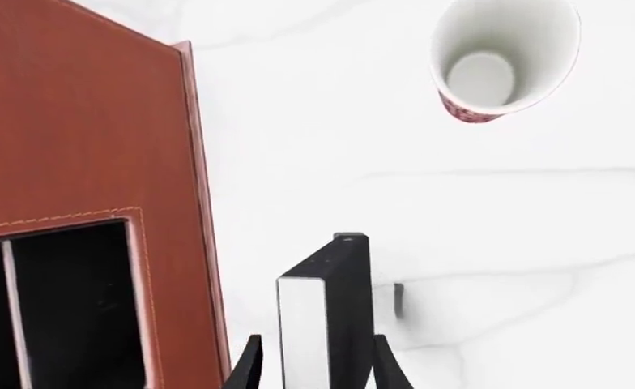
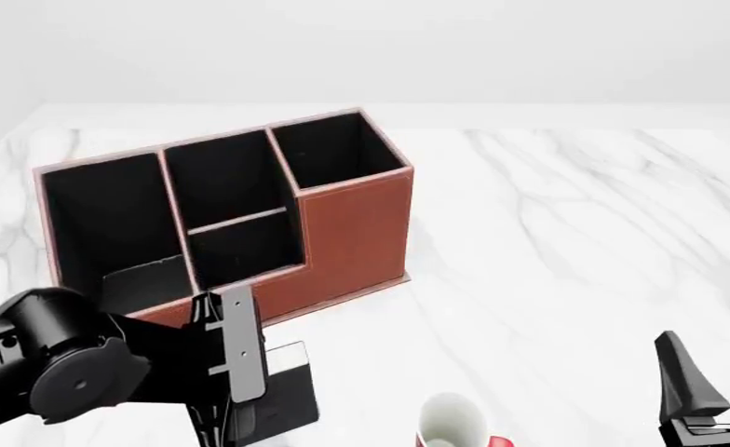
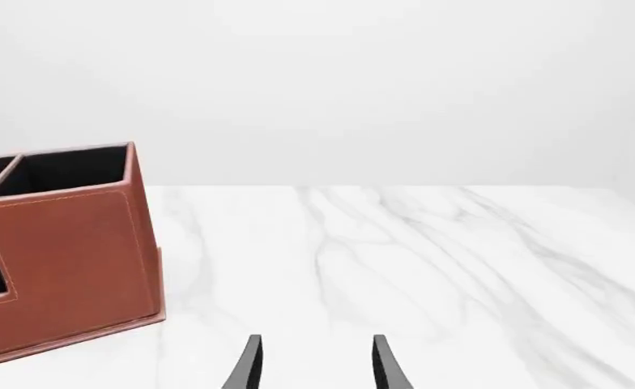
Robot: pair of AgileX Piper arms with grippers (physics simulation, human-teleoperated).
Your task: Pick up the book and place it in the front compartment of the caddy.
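The book (image 1: pixel 323 316), black with a white page edge, stands on edge between the fingers of my left gripper (image 1: pixel 317 366), which is open around it. In the front view the book (image 2: pixel 288 396) is at the near edge, just in front of the caddy (image 2: pixel 353 223), with my left gripper (image 2: pixel 247 410) partly hidden by the arm. The reddish-brown caddy (image 1: pixel 80 146) is close beside the book; its low front compartment (image 2: pixel 247 247) has nothing in it. My right gripper (image 2: pixel 719 372) is open and empty at the near right, also shown in the right wrist view (image 3: pixel 312 365).
A white-and-red mug (image 2: pixel 452 424) stands at the near edge, to the right of the book; it also shows in the left wrist view (image 1: pixel 501 57). The caddy's right end (image 3: pixel 69 259) shows in the right wrist view. The white marble table (image 2: pixel 564 242) stretches to the right.
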